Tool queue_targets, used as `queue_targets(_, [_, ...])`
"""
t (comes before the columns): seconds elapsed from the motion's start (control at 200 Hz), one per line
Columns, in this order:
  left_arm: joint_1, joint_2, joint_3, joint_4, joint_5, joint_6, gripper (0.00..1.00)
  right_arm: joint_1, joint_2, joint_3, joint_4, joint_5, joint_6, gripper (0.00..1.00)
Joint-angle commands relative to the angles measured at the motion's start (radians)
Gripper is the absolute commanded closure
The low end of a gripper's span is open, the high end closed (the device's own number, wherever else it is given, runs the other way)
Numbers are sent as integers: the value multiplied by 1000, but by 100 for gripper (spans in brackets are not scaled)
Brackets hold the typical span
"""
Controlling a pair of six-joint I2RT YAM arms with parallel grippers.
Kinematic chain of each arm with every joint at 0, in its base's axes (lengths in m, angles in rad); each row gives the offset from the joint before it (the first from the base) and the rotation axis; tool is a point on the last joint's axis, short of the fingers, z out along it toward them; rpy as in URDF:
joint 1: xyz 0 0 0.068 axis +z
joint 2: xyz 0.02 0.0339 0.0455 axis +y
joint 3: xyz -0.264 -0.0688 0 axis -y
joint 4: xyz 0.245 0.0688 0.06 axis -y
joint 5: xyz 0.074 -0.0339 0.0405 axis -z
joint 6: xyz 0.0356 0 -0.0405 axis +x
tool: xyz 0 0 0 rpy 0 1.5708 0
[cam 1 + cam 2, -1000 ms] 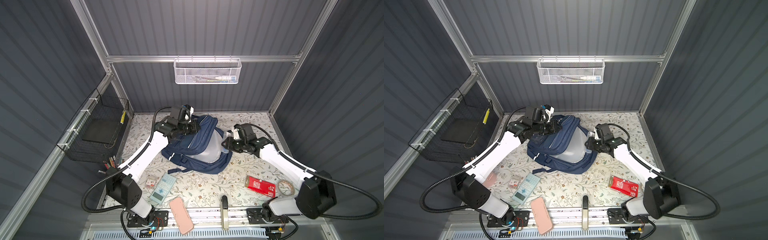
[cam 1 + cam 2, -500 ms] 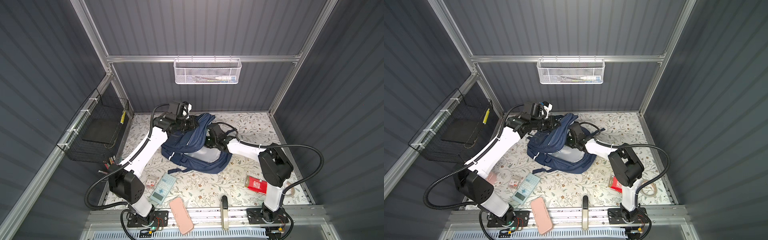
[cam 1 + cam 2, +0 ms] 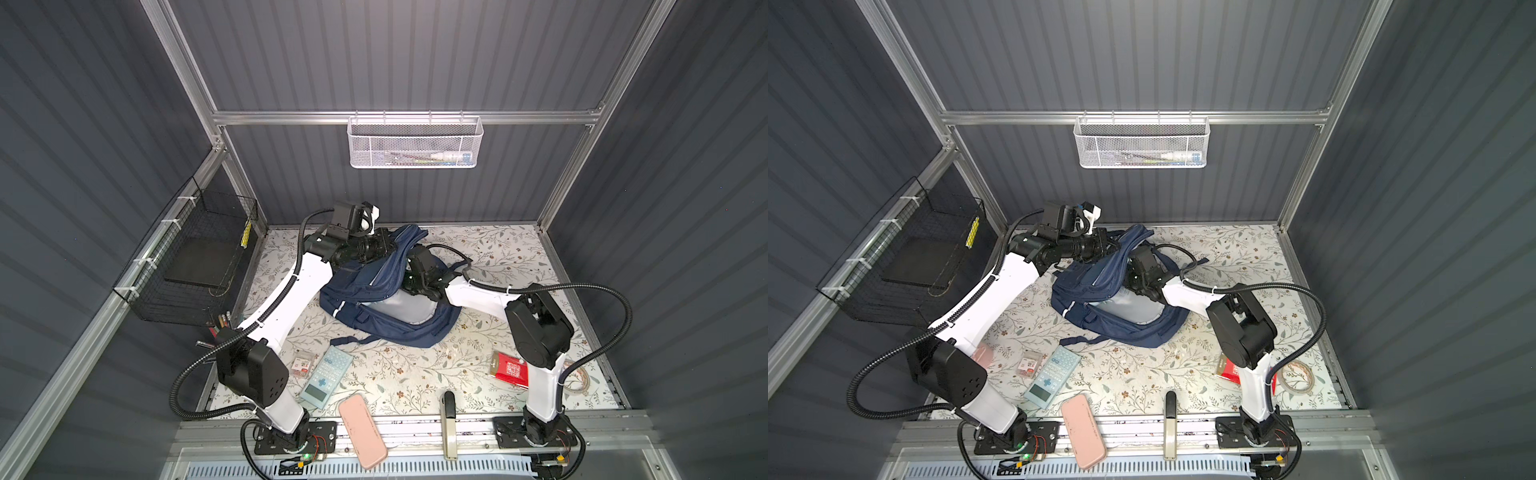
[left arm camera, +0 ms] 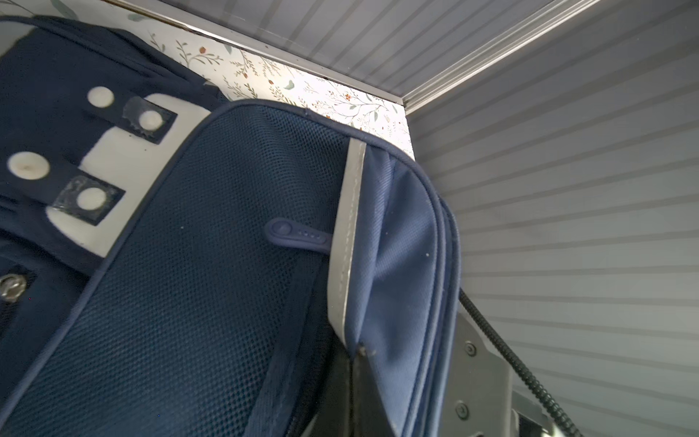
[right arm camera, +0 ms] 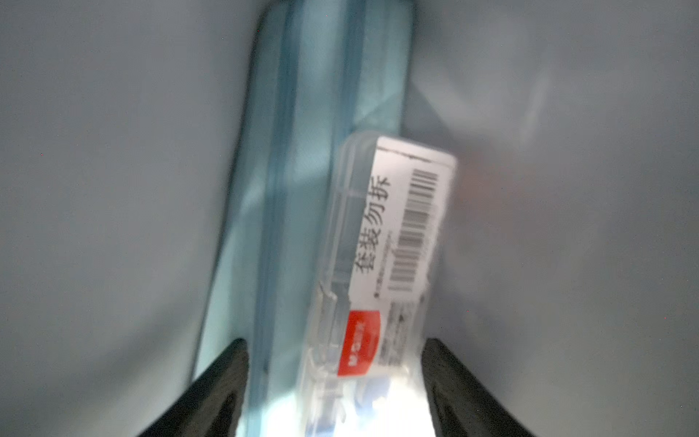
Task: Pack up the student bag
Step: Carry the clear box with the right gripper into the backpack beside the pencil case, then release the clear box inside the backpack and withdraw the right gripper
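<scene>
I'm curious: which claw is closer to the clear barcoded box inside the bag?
Right. The right claw straddles the clear box inside the student bag; the left claw pinches the bag's raised edge from outside.

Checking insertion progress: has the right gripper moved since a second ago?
Yes. In a top view the right gripper moved left, away from the red packet, into the student bag.

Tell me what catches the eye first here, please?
A navy backpack slumps toward the back of the flowered table, with the left gripper pinching its top flap up. The right gripper reaches inside it, jaws open around a clear labelled box beside a pale blue pouch. A pink case lies across the table's front edge.
</scene>
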Motion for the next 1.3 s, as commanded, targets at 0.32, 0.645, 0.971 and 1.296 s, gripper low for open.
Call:
queue_targets(0.32, [-14, -53, -125, 199, 59, -26, 100, -62, -313, -261, -79, 70, -38, 17])
queue_targets(0.645, [-21, -40, -306, 291, 59, -63, 100, -98, -441, -453, -23, 38, -42, 32])
queue_targets(0.971, [-31, -23, -357, 307, 4, -18, 100, -89, -714, -592, -211, 246, -156, 20])
queue_targets(1.296, [-31, -79, -275, 171, -54, 27, 33, 25, -916, -694, -233, 239, -276, 17])
